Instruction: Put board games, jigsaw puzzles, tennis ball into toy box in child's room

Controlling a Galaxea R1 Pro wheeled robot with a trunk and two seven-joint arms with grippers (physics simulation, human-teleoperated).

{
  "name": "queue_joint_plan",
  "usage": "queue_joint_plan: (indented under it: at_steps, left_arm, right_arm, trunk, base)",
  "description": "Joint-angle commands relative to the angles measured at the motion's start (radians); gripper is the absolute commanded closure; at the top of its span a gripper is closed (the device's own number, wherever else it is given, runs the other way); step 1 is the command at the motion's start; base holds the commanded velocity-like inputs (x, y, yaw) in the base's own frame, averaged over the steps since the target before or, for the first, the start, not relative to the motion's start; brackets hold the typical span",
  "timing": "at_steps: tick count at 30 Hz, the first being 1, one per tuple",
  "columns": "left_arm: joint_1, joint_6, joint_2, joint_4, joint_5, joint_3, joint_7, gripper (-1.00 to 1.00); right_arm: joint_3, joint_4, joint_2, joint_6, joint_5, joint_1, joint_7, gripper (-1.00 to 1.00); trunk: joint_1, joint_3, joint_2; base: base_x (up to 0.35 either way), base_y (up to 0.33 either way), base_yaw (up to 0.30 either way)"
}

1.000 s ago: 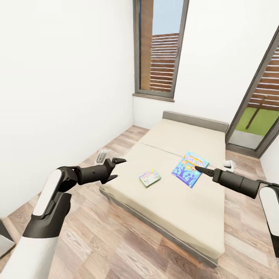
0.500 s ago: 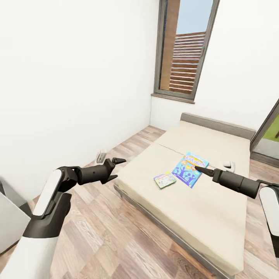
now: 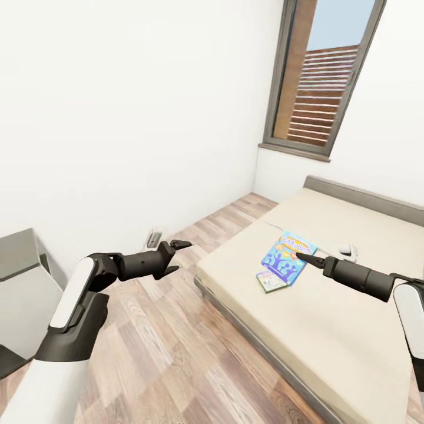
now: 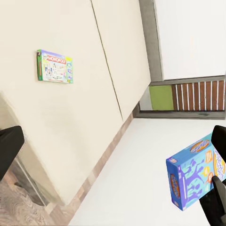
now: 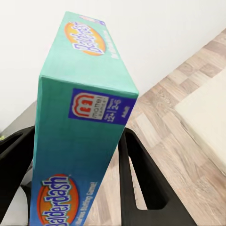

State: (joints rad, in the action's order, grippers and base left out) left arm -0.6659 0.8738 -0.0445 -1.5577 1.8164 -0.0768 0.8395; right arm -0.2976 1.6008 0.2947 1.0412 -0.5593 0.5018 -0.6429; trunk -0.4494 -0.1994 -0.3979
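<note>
My right gripper [image 3: 304, 255] is shut on a blue board game [image 3: 287, 258], held tilted in the air above the bed [image 3: 353, 330]. In the right wrist view the black fingers [image 5: 141, 186] clamp the teal-blue box [image 5: 80, 136], lettered Balderdash, from both sides. A smaller green-edged board game [image 3: 271, 282] lies flat on the beige mattress, just below the held box in the head view. The left wrist view shows that game [image 4: 55, 66] on the mattress and the blue box [image 4: 194, 179] in the air. My left gripper [image 3: 178, 256] hangs open and empty over the floor beside the bed.
A low grey cabinet [image 3: 20, 282] stands against the white wall at the left. A tall window [image 3: 321, 88] is behind the bed. A small white part of my right arm shows beside the gripper. A grey part of my left arm shows by the gripper. Wood-plank floor [image 3: 176, 341] lies ahead.
The whole view has swung left, so the bed and window sit further right and the grey cabinet has come into view. Both arms keep their pose, the blue box still held.
</note>
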Motion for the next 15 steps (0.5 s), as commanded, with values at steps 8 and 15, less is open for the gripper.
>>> queue_joint_plan:
  at_steps: [8, 15]
  left_arm:
    - [-0.002, -0.001, 0.0, 0.0, 0.009, -0.001, 0.01, -1.0]
    - [-0.002, -0.001, 0.0, 0.001, 0.009, -0.001, 0.01, -1.0]
  right_arm:
    - [-0.002, 0.001, 0.0, 0.006, -0.001, 0.0, -0.007, 1.0]
    - [-0.002, 0.001, 0.001, 0.006, -0.001, 0.0, -0.007, 1.0]
  trunk:
    - [-0.001, -0.002, -0.002]
    - [-0.001, -0.002, -0.002]
  base:
    - [0.0, 0.0, 0.3]
    - [0.0, 0.0, 0.3]
